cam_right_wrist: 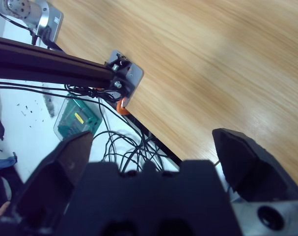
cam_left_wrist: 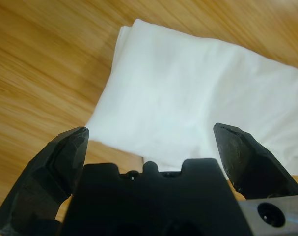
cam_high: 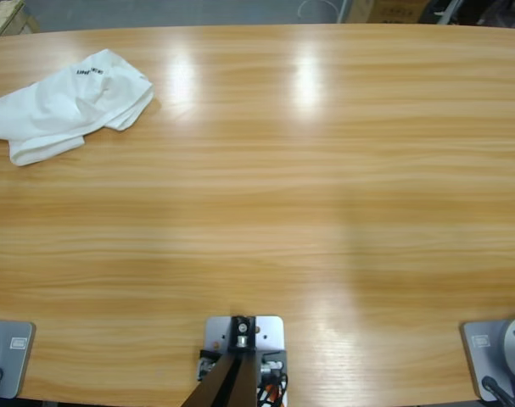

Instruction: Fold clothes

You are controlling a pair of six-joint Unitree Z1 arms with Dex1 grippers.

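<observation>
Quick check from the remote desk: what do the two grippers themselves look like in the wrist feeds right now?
Both look alike. The left gripper has two chunky, faceted black jaws rising either side of a black, notched body, with a silver-grey plate bearing a round hole at the lower right. The right gripper shows the same black jaws, notched body and holed grey plate. No markings or cables show on either.

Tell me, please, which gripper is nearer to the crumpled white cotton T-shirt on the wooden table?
The left gripper. It hangs open directly above the crumpled white cotton T-shirt. The right gripper, also open, is over the table's edge with no shirt in its view.
</observation>
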